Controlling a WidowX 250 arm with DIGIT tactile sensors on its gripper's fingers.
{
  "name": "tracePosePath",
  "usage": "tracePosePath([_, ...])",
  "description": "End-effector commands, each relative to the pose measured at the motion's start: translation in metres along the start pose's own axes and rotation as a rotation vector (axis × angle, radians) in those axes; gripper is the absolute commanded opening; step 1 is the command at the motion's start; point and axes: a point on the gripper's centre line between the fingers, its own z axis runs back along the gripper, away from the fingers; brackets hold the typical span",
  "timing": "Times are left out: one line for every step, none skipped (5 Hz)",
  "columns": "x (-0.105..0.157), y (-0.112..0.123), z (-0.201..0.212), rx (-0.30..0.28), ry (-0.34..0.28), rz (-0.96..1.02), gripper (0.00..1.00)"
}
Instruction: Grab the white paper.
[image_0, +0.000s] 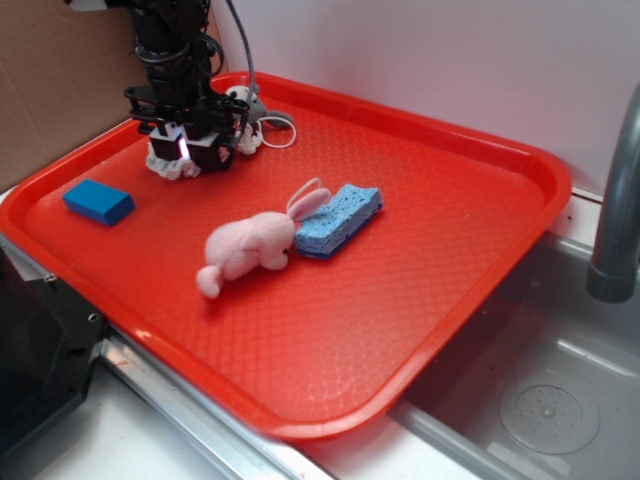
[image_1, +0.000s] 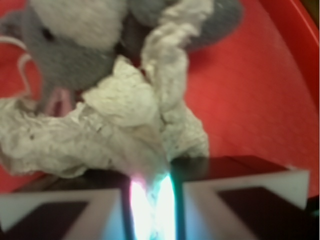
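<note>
From your wrist view, nearest the lens, the gripper had its two fingers nearly closed, only a thin lit slot between them, and a fold of the white paper was pinched in that slot. The rest of the paper wad spread out past the fingertips, wrinkly and ragged, one strand twisting up and away across the red tray. Right behind it, touching the paper, lay the grey-and-white plush toy, its white cord looping off at the left edge.

In your exterior view, near to far: the metal sink with its drain sat at the lower right and the grey faucet pipe stood at the right edge. The tray rested partly over the sink. Mid-tray, the pink plush bunny lay on its side, ears touching the light blue sponge just beside it. The dark blue block sat near the tray's left edge, well apart from both. At the far left corner the gripper was down at the tray surface, white paper bunched under it, and the plush toy peeked out just behind with its cord lying on the tray. A cardboard panel stood behind the tray at the left
</note>
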Motion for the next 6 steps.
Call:
tracePosePath([-0.014,-0.016,0.064,-0.044,-0.022,-0.067,0.0])
tracePosePath([-0.044,-0.033,0.099,-0.106,-0.014,-0.144,0.0])
tracePosePath([-0.07,-0.035,0.124,-0.19,0.036,-0.205,0.0])
tracePosePath([-0.086,-0.025,0.142,-0.238,0.066,-0.211,0.0])
tracePosePath([-0.096,-0.019,0.144,-0.21,0.033,-0.199,0.0])
tracePosePath([-0.095,-0.017,0.139,-0.188,0.043,-0.201,0.0])
